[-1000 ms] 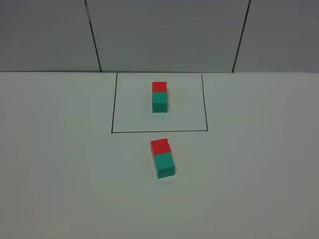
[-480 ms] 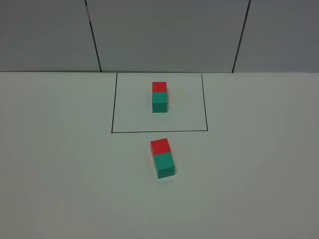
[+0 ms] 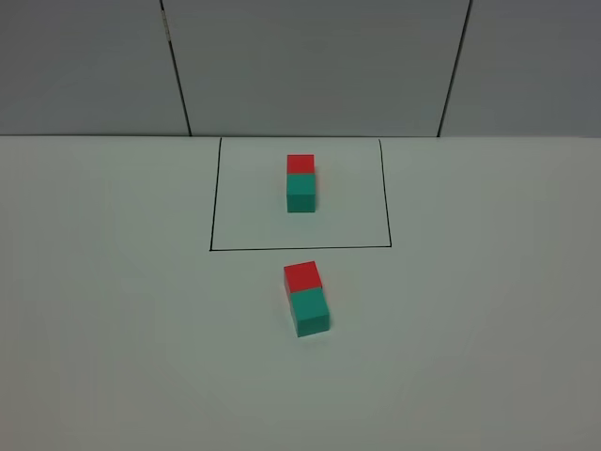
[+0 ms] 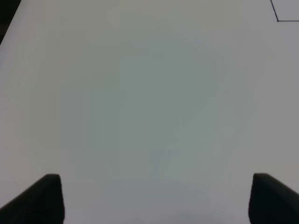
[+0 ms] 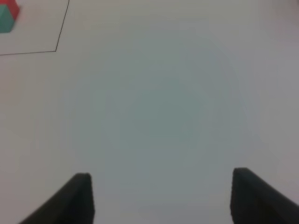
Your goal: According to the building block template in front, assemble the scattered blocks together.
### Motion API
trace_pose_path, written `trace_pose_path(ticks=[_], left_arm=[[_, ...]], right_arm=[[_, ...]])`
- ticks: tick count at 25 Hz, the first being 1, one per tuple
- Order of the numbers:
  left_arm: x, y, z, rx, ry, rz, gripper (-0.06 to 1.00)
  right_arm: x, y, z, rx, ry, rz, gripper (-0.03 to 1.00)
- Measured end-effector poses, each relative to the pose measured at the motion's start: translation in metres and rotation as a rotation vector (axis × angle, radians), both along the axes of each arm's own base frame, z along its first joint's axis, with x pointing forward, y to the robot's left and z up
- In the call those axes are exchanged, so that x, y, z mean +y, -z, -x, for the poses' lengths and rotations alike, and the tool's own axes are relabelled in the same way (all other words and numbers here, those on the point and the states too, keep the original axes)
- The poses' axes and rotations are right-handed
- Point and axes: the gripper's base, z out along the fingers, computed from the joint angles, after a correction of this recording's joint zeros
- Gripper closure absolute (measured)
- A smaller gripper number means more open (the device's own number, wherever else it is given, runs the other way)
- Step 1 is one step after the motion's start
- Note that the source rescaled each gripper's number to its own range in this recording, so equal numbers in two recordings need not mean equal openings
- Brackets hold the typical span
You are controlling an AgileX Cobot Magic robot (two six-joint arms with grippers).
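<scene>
Only the dark fingertips of the robot are visible.
The left gripper shows two matte black fingers with blunt, squared ends. The right gripper shows the same black, wedge-shaped fingers, a little blurred; no cables, screws or markings can be seen.

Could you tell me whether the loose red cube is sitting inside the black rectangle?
No, the loose red cube lies outside the black rectangle, nearer the camera.

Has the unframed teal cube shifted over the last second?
No. The teal cube keeps its spot below the black frame line, touching the red cube.
</scene>
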Motion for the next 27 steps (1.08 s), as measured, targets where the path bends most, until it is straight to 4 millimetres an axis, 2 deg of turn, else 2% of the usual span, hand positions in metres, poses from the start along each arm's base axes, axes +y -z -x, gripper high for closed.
trace_pose_path(ticks=[27], left_arm=[[0.0000,0.0001,0.0000,0.001,0.000,0.000,0.15]], right_arm=[[0.0001,0.0003,0.0001,0.000,0.003,-0.007,0.39]])
